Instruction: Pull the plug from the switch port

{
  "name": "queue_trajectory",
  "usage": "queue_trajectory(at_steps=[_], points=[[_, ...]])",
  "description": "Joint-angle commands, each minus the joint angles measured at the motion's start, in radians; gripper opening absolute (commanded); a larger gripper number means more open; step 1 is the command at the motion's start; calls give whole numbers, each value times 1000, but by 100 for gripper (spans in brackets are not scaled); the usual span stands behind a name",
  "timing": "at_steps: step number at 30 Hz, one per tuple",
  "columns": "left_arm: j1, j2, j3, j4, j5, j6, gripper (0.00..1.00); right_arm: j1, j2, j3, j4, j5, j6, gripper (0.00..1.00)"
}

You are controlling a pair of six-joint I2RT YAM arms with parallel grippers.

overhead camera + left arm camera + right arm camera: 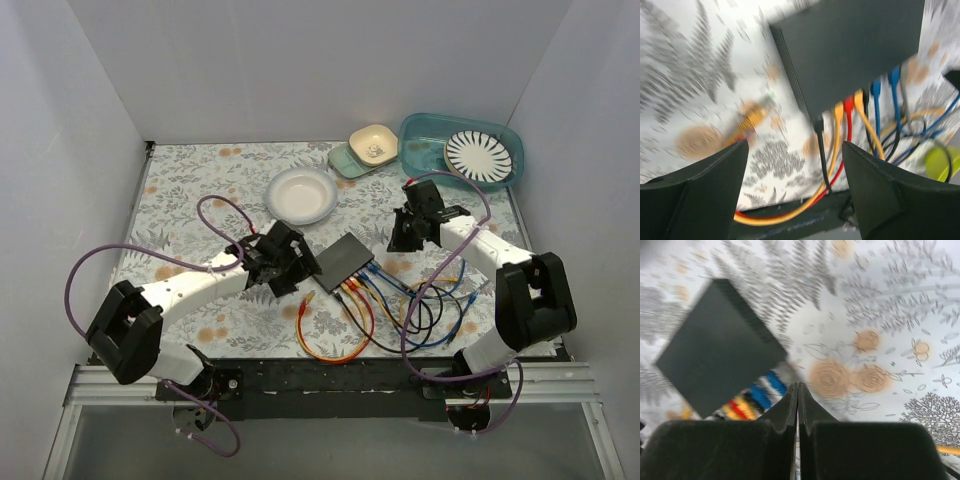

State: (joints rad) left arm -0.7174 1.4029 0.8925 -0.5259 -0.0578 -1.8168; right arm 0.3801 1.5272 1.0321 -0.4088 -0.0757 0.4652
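The switch [345,262] is a flat black box lying mid-table, with a row of coloured cables plugged into its near edge [365,283]. My left gripper [300,265] is open and empty just left of the switch. In the left wrist view its open jaws [795,147] frame the switch [850,50] and its black [819,125], orange, red [849,106], yellow and blue [875,87] plugs. A loose orange plug [755,116] lies on the cloth. My right gripper [398,240] is shut and empty, right of the switch. It hovers [798,386] beside the switch's corner [715,350].
A tangle of cables [420,300] spreads from the switch toward the near edge. A white bowl [300,194] sits behind the switch. A teal basin [425,150] holding a striped plate [477,155] and two small dishes [373,145] stand at the back right.
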Motion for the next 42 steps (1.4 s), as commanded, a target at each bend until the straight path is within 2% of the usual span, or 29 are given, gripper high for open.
queue_trajectory(at_steps=[1, 4, 9, 15, 20, 24, 28, 35, 39, 42], points=[[-138, 2, -40, -28, -56, -93, 74, -12, 45, -53, 16, 11, 9, 2], [-178, 48, -58, -14, -40, -114, 72, -14, 82, -70, 18, 4, 16, 1], [-172, 122, -84, 7, -42, -108, 70, -10, 99, -142, 25, -21, 35, 1], [-91, 246, -69, 64, 26, -59, 69, 40, 59, -274, 65, -58, 73, 1], [-11, 326, 6, 89, 59, 13, 70, 186, 30, -325, 71, -72, 134, 1], [44, 392, 85, 98, 174, 68, 70, 299, 47, -297, 82, -105, 193, 1], [84, 409, 160, 92, 179, 97, 70, 367, 74, -257, 116, -153, 237, 1], [194, 449, 299, 58, 190, 192, 71, 411, 88, -207, 108, -200, 254, 1], [200, 415, 341, 23, 173, 212, 72, 398, 57, -175, 36, -121, 227, 1], [200, 293, 293, 7, 136, 188, 79, 362, -31, -130, -51, -11, 188, 1]])
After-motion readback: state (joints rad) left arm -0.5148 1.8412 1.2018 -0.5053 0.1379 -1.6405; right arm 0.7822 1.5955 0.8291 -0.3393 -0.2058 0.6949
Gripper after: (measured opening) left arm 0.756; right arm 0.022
